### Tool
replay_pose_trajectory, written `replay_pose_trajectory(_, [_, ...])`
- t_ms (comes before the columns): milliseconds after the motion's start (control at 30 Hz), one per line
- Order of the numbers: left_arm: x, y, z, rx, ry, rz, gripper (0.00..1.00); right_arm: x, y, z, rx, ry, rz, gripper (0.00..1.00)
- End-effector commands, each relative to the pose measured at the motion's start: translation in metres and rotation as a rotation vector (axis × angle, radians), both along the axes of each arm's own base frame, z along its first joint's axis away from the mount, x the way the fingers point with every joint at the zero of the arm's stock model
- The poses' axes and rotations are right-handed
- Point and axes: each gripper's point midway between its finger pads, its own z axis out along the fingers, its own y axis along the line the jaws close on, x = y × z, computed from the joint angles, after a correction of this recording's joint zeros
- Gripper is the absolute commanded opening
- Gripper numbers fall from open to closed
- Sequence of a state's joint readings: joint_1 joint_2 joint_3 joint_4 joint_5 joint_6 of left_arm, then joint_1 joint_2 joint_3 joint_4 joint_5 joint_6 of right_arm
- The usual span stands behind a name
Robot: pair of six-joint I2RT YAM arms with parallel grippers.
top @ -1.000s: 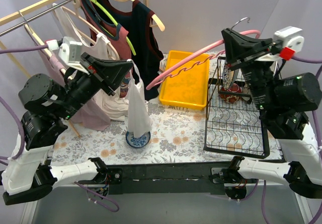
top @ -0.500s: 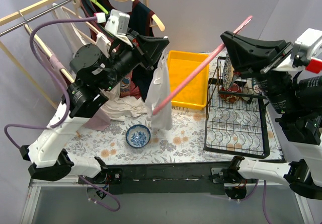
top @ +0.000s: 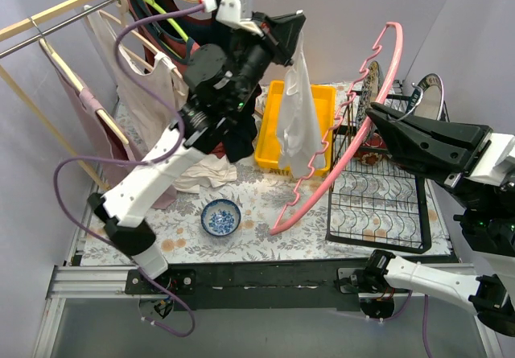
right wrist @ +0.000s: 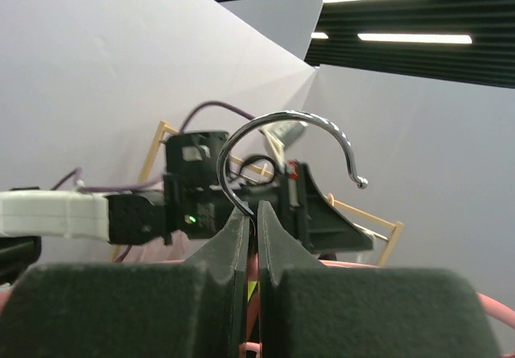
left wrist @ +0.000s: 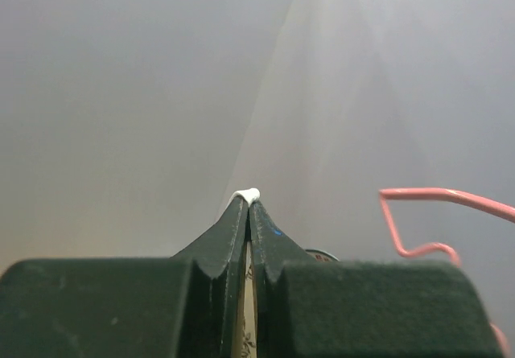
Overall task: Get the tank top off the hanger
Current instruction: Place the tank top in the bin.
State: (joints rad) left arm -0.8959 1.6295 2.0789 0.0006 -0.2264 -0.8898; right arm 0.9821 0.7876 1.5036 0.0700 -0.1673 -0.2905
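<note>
Step in hand: drawing the tank top (top: 299, 121) clear of the hanger (top: 392, 28), as I judge it.
Left gripper (top: 294, 30): raised high at 12 o'clock over the table (top: 265, 205), pressed together on a strap of the top. The wrist view shows a sliver of white at the fingertips.
Right gripper (right wrist: 257, 207): at 3 o'clock, pinching the stem of the chrome hook (right wrist: 278, 117).
Tank top: hangs limp from the left gripper, above the yellow tray (top: 272, 145) at 12 o'clock. From above, its lower edge overlaps the hanger's notched arm. I cannot tell whether it is caught there or only passing in front.
Hanger: pink and steeply tilted, with one shoulder up at 1 o'clock and the other tip low at 6 o'clock.
Progress: most of the cloth looks free, but separation is not certain.
Doing it well: keep both pinches firm. Move the top toward 10 or 11 o'clock while the hanger goes toward 4 o'clock, so the cloth slides along the arm and off its low tip, not across the notches. Go slowly; taut cloth means a snag, and easing back beats tugging.
Risks: thin cloth may catch in the notches. The strap may slip from a narrow pinch. The hanger could strike the rack (top: 378, 213) at 4 o'clock or the bowl (top: 220, 216) at 7 o'clock.
</note>
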Motion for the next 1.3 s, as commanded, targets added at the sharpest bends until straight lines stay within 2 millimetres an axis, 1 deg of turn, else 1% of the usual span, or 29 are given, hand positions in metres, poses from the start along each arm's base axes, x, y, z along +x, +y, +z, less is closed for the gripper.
replay_pose_trajectory(0, [0.045,0.009,0.010,-0.081,0.011,0.172,0.00,-0.022,-0.016,0.025,0.070,-0.109,0.031,0.01])
replay_pose_trajectory(33, [0.054,0.006,0.006,-0.083,0.015,0.179,0.00,-0.021,-0.015,0.023,0.062,-0.108,0.026,0.01])
replay_pose_trajectory(67, [0.068,0.001,-0.003,-0.073,0.016,0.171,0.00,-0.019,-0.012,0.019,0.048,-0.100,0.023,0.01])
replay_pose_trajectory(133, [0.079,-0.003,-0.002,-0.098,0.001,0.130,0.00,-0.018,-0.010,0.015,0.028,-0.100,0.024,0.01])
replay_pose_trajectory(167, [0.089,-0.005,-0.008,-0.090,-0.006,0.113,0.00,-0.019,-0.010,0.014,0.021,-0.101,0.027,0.01])
replay_pose_trajectory(200, [0.090,-0.003,0.001,-0.114,-0.034,0.101,0.00,-0.019,-0.008,0.010,0.004,-0.101,0.029,0.01])
replay_pose_trajectory(233, [0.093,-0.003,0.003,-0.137,-0.034,0.082,0.00,-0.020,-0.007,0.009,-0.003,-0.103,0.029,0.01])
replay_pose_trajectory(267, [0.100,0.001,0.004,-0.144,-0.039,0.083,0.00,-0.020,-0.007,0.007,-0.011,-0.103,0.030,0.01])
replay_pose_trajectory(300, [0.107,-0.003,0.000,-0.146,-0.038,0.074,0.00,-0.019,-0.006,0.004,-0.023,-0.097,0.030,0.01])
replay_pose_trajectory(333, [0.106,0.000,0.010,-0.168,-0.055,0.066,0.00,-0.018,-0.004,0.001,-0.032,-0.094,0.028,0.01])
replay_pose_trajectory(400, [0.108,-0.002,0.013,-0.159,-0.090,0.065,0.00,-0.018,-0.003,-0.004,-0.038,-0.094,0.032,0.01])
replay_pose_trajectory(433, [0.106,-0.008,0.010,-0.143,-0.105,0.042,0.00,-0.017,-0.001,-0.007,-0.038,-0.093,0.033,0.01])
replay_pose_trajectory(467, [0.105,-0.009,0.010,-0.149,-0.112,0.030,0.00,-0.018,-0.002,-0.007,-0.035,-0.097,0.035,0.01])
replay_pose_trajectory(500, [0.102,-0.008,0.016,-0.167,-0.135,0.021,0.00,-0.018,-0.002,-0.008,-0.033,-0.098,0.033,0.01])
replay_pose_trajectory(600, [0.098,-0.020,0.009,-0.162,-0.145,-0.048,0.00,-0.015,-0.002,-0.009,-0.030,-0.099,0.022,0.01])
replay_pose_trajectory(667, [0.101,-0.032,-0.003,-0.137,-0.133,-0.082,0.00,-0.016,-0.003,-0.009,-0.032,-0.099,0.019,0.01])
replay_pose_trajectory(733, [0.106,-0.037,-0.015,-0.125,-0.100,-0.090,0.00,-0.015,-0.004,-0.009,-0.033,-0.095,0.013,0.01])
replay_pose_trajectory(767, [0.113,-0.043,-0.034,-0.103,-0.065,-0.092,0.00,-0.016,-0.005,-0.010,-0.035,-0.093,0.011,0.01])
replay_pose_trajectory(833, [0.116,-0.047,-0.050,-0.092,-0.034,-0.098,0.00,-0.014,-0.007,-0.011,-0.033,-0.084,0.001,0.01])
replay_pose_trajectory(867, [0.114,-0.044,-0.052,-0.090,-0.032,-0.096,0.00,-0.013,-0.008,-0.011,-0.034,-0.079,-0.002,0.01])
replay_pose_trajectory(900, [0.119,-0.049,-0.069,-0.069,0.000,-0.098,0.00,-0.012,-0.008,-0.011,-0.033,-0.076,-0.011,0.01])
replay_pose_trajectory(933, [0.121,-0.050,-0.076,-0.057,0.013,-0.095,0.00,-0.011,-0.009,-0.011,-0.033,-0.072,-0.015,0.01])
replay_pose_trajectory(967, [0.120,-0.049,-0.079,-0.051,0.022,-0.094,0.00,-0.011,-0.010,-0.012,-0.034,-0.072,-0.017,0.01])
replay_pose_trajectory(1000, [0.125,-0.054,-0.101,-0.022,0.055,-0.093,0.00,-0.011,-0.010,-0.012,-0.037,-0.067,-0.019,0.01])
replay_pose_trajectory(1100, [0.129,-0.054,-0.123,-0.015,0.094,-0.096,0.00,-0.011,-0.011,-0.013,-0.037,-0.067,-0.019,0.01])
replay_pose_trajectory(1133, [0.133,-0.058,-0.145,0.006,0.130,-0.097,0.00,-0.010,-0.009,-0.014,-0.040,-0.064,-0.018,0.01])
replay_pose_trajectory(1167, [0.134,-0.059,-0.153,0.010,0.147,-0.100,0.00,-0.011,-0.010,-0.014,-0.039,-0.064,-0.019,0.01])
replay_pose_trajectory(1267, [0.145,-0.063,-0.188,0.053,0.210,-0.074,0.00,-0.008,-0.008,-0.016,-0.045,-0.054,-0.024,0.01])
